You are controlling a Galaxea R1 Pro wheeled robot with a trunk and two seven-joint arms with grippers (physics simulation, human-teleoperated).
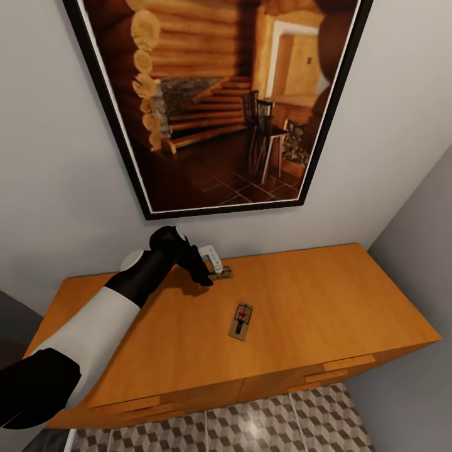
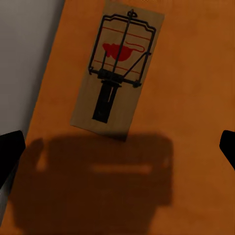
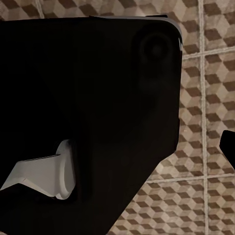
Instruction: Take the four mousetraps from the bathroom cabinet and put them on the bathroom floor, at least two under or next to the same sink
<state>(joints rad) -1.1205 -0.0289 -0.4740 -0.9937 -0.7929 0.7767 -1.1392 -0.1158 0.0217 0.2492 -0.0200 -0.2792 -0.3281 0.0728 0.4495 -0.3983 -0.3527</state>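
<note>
Up on the cabinet (image 1: pixel 301 295) top, left pincer (image 1: pixel 210 273) hangs spread wide over one mousetrap (image 2: pixel 117 68), probably not touching it, second mousetrap (image 1: pixel 241 321) just beside

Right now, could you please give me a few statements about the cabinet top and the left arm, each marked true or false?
1. Two mousetraps lie on the cabinet top. True: one mousetrap near the middle, another nearer the wall.
2. The left gripper is shut on a mousetrap. False: in the left wrist view its fingers stand wide apart above the trap.
3. A framed picture hangs above the cabinet. True.
4. A cabinet drawer is pulled open. False: the drawer fronts sit flush.
5. The floor is plain white. False: it has a cube pattern.
</note>
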